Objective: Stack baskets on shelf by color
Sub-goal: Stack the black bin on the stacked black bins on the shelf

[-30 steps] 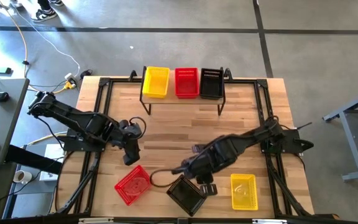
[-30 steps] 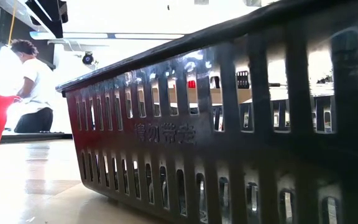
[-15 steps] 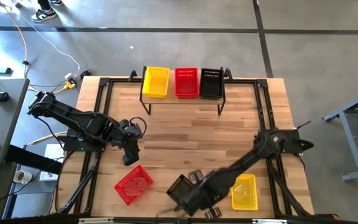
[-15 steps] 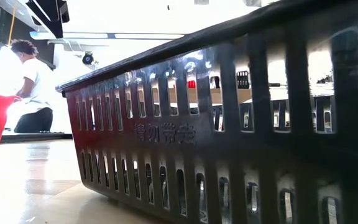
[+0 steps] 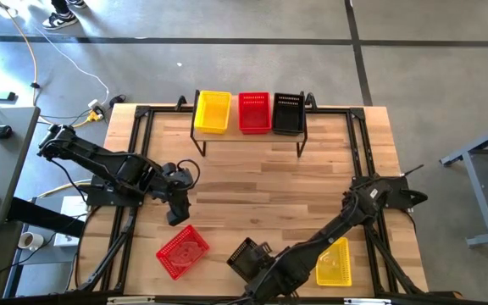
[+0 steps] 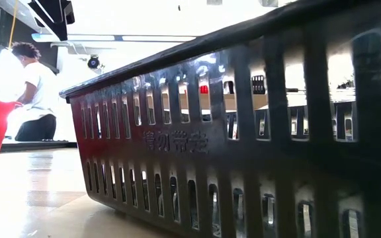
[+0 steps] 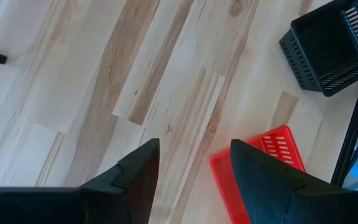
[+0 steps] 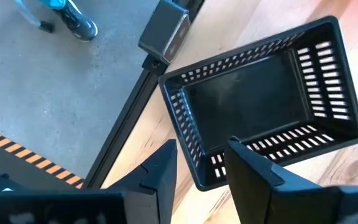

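Black basket (image 8: pixel 263 106) empty; red basket (image 5: pixel 180 251) empty beside it.

Yellow basket (image 5: pixel 212 111), red basket (image 5: pixel 254 113) and black basket (image 5: pixel 288 113) sit side by side on the shelf (image 5: pixel 252 137). Three loose baskets lie apart along the tabletop's near edge: red (image 5: pixel 181 251), black (image 5: pixel 246 257), yellow (image 5: pixel 334 261).
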